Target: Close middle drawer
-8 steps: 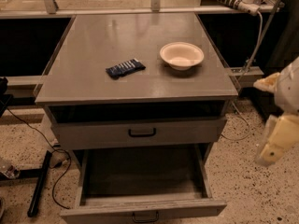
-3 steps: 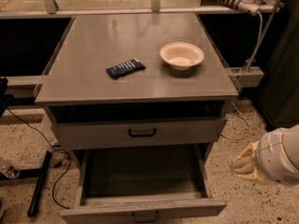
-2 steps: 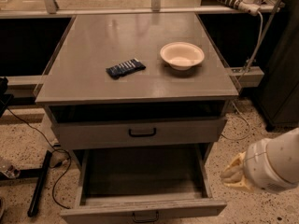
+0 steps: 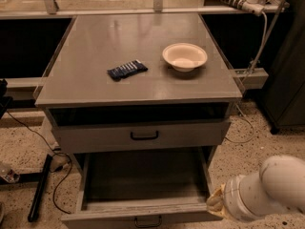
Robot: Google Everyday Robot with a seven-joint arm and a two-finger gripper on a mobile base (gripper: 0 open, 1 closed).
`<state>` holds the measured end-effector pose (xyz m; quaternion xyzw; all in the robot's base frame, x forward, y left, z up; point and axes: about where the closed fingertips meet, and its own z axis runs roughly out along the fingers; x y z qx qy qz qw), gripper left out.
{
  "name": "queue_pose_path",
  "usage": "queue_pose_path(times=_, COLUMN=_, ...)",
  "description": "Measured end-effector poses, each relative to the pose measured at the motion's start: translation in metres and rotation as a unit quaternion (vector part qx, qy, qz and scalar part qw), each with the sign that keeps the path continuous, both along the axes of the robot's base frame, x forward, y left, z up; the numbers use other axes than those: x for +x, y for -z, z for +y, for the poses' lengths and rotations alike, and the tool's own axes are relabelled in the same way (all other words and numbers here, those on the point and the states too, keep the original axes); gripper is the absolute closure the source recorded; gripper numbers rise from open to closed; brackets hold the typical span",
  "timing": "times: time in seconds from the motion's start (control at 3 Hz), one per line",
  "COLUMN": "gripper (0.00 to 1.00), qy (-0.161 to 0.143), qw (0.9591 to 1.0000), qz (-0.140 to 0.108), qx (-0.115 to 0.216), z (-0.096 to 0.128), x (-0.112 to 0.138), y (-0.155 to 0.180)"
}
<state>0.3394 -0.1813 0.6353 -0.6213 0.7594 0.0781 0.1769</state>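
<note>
The middle drawer (image 4: 143,185) is pulled far out at the bottom of the grey cabinet, and its grey box is empty. Its flat front (image 4: 109,217) with a small black bar handle (image 4: 147,221) is cut by the lower edge of the view. My gripper (image 4: 215,202) is at the end of the white arm (image 4: 271,187) at the lower right. It is right beside the drawer's right front corner, and I cannot tell whether it touches. The drawer above (image 4: 95,137), with its own black handle (image 4: 144,135), stands slightly out.
On the cabinet top (image 4: 95,42) lie a dark blue packet (image 4: 127,70) and a white bowl (image 4: 185,57). A black stand (image 4: 39,187) and cables are on the speckled floor at the left. A dark cabinet (image 4: 286,80) and a cable stand at the right.
The arm has come down from the right side and moved left, so the gripper is now at the open drawer's right front corner. The drawers, packet and bowl have not moved.
</note>
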Motion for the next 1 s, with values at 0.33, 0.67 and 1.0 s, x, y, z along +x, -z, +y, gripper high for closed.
queue_pose_path(times=0.33, gripper=1.0, qy=-0.005, qw=0.9988, qz=-0.046, qx=0.019, z=-0.002, x=0.008, y=0.037)
queue_pose_path(times=0.67, gripper=1.0, qy=0.017, qw=0.9956, qz=-0.062, qx=0.067, z=-0.017, x=0.021, y=0.071)
queue_pose_path(times=1.0, gripper=1.0, qy=0.017, qw=0.9957, qz=-0.062, qx=0.067, z=-0.017, x=0.021, y=0.07)
